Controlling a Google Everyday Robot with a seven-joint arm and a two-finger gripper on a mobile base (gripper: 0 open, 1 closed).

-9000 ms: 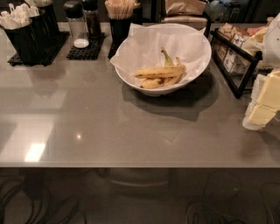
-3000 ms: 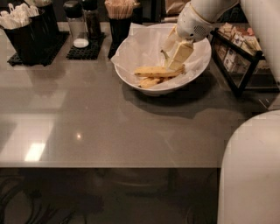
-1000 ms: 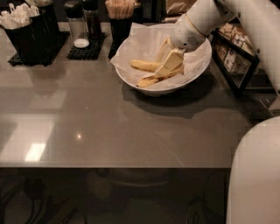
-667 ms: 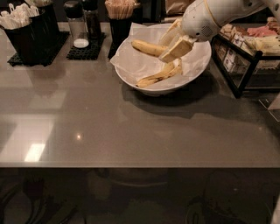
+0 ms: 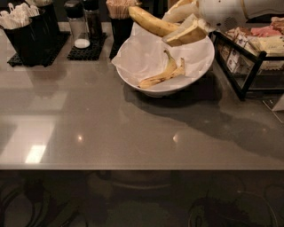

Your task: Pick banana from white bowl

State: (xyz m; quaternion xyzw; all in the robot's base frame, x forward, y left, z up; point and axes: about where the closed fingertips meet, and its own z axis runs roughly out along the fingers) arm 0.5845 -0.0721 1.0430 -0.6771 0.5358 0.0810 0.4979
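A glossy grey countertop (image 5: 111,128) fills the view, with pale light patches on it and a dark, shadowed space under its front edge. At the back left a black holder (image 5: 26,33) carries white utensils. Beside it a black mat (image 5: 84,51) bears a salt shaker (image 5: 76,24) and a darker shaker (image 5: 93,17). Next comes a holder of wooden sticks (image 5: 120,13).

The white bowl (image 5: 151,90) sits right of centre, lined with crumpled paper (image 5: 142,57). Two thin curved bananas (image 5: 166,73) lie in it.

Above the bowl's back rim the banana (image 5: 148,21) hangs clear of the liner, its left end higher. The gripper (image 5: 175,27) reaches in from the upper right, and its two cream fingers are clamped on the banana's right end.

At the far right stands a black wire rack (image 5: 248,57) of packets (image 5: 266,40).
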